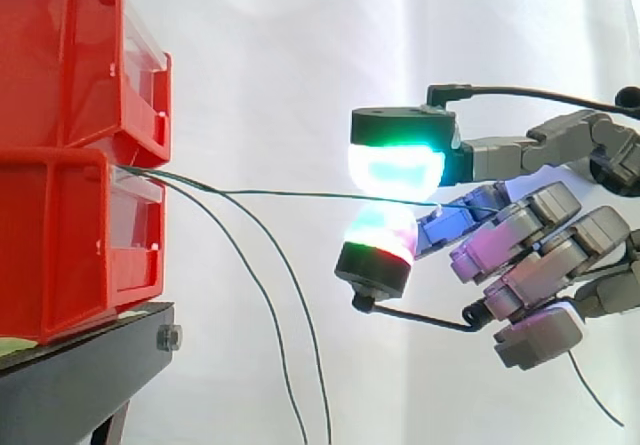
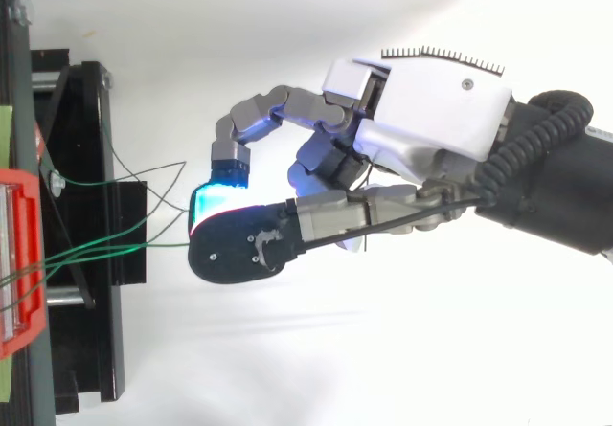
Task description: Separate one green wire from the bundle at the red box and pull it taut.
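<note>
Pinching one green wire (image 1: pixel 290 194) between glowing pads (image 1: pixel 395 168), the hand (image 2: pixel 421 110) holds it straight from the red box (image 1: pixel 60 245).

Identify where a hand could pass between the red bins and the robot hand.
Free: above the taut thin green wire, between the stacked red plastic bins and the robot hand. Crowded: below it, where loose green wires droop.

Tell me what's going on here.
The robot's hand pinches one green wire between two glowing fingertips, out to the side of the red bins. That wire runs almost straight from the bins to the hand, so it looks close to taut. Two other green wires hang slack below it.
</note>
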You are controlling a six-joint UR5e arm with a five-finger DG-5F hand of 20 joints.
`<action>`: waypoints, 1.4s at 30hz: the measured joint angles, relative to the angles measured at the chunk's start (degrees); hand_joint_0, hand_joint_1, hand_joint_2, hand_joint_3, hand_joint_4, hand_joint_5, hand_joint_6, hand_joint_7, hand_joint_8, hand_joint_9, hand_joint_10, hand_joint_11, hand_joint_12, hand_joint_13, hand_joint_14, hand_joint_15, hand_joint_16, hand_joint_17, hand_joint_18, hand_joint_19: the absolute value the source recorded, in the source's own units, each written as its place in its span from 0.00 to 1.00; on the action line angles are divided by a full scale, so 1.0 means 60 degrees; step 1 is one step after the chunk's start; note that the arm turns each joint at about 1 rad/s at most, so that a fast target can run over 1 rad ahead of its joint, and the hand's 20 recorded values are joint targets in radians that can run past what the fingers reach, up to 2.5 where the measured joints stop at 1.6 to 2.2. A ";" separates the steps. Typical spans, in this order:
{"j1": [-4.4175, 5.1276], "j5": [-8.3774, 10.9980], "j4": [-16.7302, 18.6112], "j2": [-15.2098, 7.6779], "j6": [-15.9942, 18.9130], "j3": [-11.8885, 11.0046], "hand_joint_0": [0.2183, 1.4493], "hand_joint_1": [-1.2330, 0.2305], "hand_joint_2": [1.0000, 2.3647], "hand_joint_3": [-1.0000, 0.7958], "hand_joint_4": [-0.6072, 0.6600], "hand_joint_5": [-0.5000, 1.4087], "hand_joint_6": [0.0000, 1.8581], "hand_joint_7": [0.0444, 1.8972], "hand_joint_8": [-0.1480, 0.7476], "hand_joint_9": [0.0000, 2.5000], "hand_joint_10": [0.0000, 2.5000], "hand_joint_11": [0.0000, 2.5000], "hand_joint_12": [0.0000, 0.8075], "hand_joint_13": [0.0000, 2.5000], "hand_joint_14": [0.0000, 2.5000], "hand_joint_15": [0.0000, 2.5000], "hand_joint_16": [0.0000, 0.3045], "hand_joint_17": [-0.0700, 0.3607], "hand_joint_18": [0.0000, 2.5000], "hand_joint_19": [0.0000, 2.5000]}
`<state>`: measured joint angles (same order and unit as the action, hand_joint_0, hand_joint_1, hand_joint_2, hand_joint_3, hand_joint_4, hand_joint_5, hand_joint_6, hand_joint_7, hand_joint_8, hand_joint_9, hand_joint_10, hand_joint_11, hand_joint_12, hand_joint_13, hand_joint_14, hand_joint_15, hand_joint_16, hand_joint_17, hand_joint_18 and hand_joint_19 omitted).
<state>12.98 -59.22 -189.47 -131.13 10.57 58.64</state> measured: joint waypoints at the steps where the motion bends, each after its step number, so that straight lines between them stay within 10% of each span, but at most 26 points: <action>1: -0.0001 0.0010 0.0006 0.0000 -0.0001 -0.0001 0.32 0.45 0.01 0.35 0.60 0.18 0.49 0.55 0.46 0.49 0.58 0.51 0.42 0.50 0.97 0.31 0.17 0.43 0.49 0.51; 42: 0.0004 0.0105 0.0040 0.0003 -0.0001 -0.0027 0.33 0.40 0.01 0.36 0.60 0.18 0.49 0.57 0.45 0.50 0.59 0.50 0.42 0.51 0.95 0.32 0.17 0.43 0.50 0.51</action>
<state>13.01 -58.59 -189.23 -131.11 10.56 58.48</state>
